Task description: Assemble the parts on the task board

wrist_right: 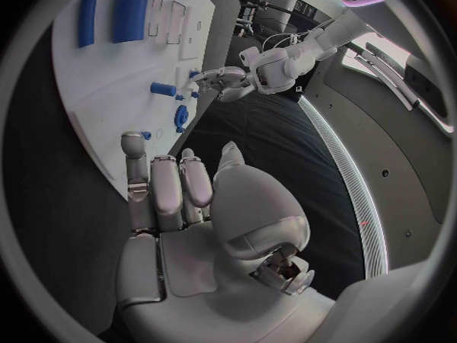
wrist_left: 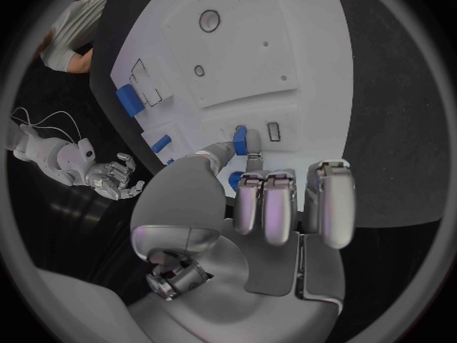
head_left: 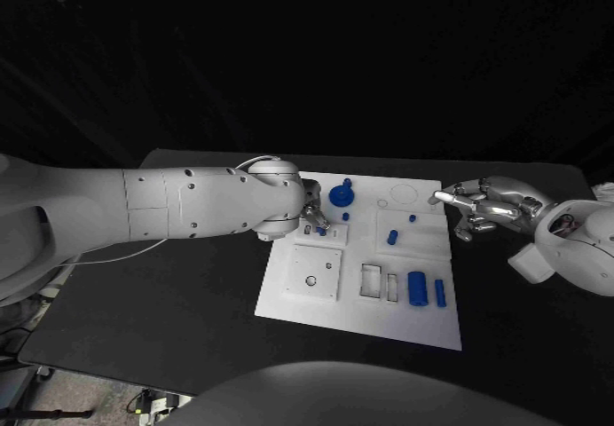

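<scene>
Small blue part [wrist_left: 240,139] partly behind left hand [wrist_left: 286,206]

Left arm: stretched across, left hand [head_left: 311,218] pinching between thumb and finger. Right hand [head_left: 484,209]: my fingers loosely curled, holding nothing, palm turned inward.

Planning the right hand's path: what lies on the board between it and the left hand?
In the head view, a blue gear and a few small blue parts stand on the task board between the right robot hand and left robot hand.

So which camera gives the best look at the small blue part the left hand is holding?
The left wrist view: the blue part sits pinched at the left hand's fingertips above the task board. In the head view the hand mostly hides it. The right wrist view shows it tiny.
</scene>
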`<state>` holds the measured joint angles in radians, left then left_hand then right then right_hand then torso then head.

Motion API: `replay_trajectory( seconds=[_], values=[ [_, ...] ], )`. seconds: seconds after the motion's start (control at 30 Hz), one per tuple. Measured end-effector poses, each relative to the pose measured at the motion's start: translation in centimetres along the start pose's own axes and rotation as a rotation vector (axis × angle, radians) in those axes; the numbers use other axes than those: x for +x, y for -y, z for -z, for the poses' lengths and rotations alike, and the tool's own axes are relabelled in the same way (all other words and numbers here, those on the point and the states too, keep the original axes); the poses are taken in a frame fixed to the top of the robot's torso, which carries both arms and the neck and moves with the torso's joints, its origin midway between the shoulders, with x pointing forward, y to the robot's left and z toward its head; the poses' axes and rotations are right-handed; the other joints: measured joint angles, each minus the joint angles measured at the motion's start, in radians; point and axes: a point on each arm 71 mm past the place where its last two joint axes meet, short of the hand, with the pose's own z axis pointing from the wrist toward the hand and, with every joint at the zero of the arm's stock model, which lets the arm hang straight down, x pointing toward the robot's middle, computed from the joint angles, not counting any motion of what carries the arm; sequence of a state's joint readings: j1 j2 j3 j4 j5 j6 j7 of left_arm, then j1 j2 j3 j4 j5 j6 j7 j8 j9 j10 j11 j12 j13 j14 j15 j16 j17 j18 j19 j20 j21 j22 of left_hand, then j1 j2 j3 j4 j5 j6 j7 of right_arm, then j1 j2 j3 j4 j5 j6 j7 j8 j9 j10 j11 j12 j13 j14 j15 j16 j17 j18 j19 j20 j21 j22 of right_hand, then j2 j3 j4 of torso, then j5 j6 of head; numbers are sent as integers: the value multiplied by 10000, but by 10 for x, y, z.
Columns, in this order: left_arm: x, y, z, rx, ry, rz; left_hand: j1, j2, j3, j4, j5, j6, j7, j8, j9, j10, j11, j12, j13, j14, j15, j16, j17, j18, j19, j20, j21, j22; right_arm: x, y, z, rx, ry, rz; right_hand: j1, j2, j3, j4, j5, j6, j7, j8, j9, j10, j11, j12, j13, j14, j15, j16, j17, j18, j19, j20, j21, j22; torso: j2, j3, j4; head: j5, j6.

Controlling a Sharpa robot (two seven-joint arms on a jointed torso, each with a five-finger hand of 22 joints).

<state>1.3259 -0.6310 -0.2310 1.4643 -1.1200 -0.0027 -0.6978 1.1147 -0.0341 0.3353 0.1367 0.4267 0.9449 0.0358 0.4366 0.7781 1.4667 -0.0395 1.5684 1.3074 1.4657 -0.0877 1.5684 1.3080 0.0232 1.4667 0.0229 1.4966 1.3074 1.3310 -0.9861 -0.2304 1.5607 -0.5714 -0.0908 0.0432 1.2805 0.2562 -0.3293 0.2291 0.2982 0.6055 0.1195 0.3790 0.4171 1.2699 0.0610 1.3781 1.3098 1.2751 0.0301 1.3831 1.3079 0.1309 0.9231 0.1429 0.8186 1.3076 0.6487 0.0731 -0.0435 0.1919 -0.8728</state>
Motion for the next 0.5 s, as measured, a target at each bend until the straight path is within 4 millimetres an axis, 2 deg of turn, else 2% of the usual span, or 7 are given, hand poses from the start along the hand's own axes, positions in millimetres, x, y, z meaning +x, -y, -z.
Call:
replay_trajectory(
  seconds=[0.5],
  values=[
    [1,3,-1,22,-44,-33,0,0,17,39,0,1,2,-39,15,0,0,0,0,0,0,0,-2,0,0,0,0,0,0,1,0,33,-28,-15,0,0,0,0,37,0,0,0,0,-70,0,-15,-5,-73,0,-55,-2,1,-36,-36,-55,-1,0,4,-1,0,0]
  ],
)
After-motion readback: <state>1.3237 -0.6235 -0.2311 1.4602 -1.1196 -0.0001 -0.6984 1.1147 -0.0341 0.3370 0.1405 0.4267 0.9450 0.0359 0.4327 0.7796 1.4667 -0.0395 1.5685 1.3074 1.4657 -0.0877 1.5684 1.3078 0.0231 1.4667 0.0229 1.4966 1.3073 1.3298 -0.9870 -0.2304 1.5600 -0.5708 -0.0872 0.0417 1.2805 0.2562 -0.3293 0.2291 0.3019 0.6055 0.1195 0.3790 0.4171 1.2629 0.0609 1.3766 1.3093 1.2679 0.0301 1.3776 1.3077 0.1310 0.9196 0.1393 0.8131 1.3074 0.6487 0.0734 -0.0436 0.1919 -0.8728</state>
